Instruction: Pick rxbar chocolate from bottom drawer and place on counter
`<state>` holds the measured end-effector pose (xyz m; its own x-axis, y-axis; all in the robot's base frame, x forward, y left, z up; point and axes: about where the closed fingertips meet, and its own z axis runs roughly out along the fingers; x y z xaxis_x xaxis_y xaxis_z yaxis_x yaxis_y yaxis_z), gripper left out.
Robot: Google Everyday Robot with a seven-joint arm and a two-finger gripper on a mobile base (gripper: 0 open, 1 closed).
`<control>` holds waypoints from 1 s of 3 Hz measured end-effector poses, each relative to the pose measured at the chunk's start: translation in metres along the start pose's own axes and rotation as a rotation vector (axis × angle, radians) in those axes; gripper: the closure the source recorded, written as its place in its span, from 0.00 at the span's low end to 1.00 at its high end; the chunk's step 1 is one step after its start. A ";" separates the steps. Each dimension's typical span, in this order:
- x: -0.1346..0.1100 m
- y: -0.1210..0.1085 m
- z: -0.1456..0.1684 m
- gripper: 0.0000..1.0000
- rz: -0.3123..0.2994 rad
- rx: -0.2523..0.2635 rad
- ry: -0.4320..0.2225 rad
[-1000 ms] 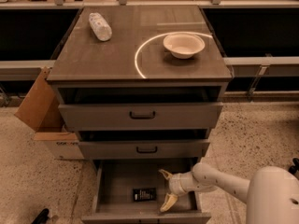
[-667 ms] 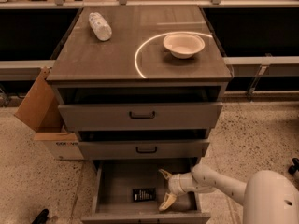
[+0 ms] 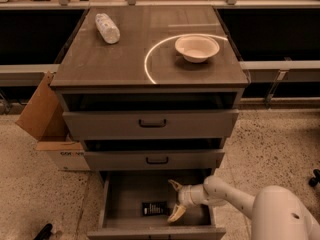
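The bottom drawer [image 3: 131, 191] is pulled out. The rxbar chocolate [image 3: 153, 208] lies flat on the drawer floor, near the front. The gripper [image 3: 173, 200] is down inside the drawer, just to the right of the bar. Its two fingers are spread wide apart and hold nothing. The robot seems to be on the reaching step, and the bar is not yet picked up. Next, the gripper likely needs to slide left over the bar, squeeze it and lift. The bar must end up on the counter [image 3: 125, 59], where a bowl [image 3: 197, 47] and a white bottle [image 3: 107, 27] sit.
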<state>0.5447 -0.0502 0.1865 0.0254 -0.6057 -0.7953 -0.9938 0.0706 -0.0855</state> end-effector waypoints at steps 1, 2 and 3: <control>0.002 -0.003 0.016 0.00 -0.018 -0.014 -0.010; 0.001 -0.001 0.034 0.00 -0.053 -0.030 -0.013; 0.000 0.001 0.051 0.00 -0.084 -0.049 -0.005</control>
<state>0.5490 -0.0095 0.1559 0.1092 -0.6041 -0.7894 -0.9923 -0.0190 -0.1227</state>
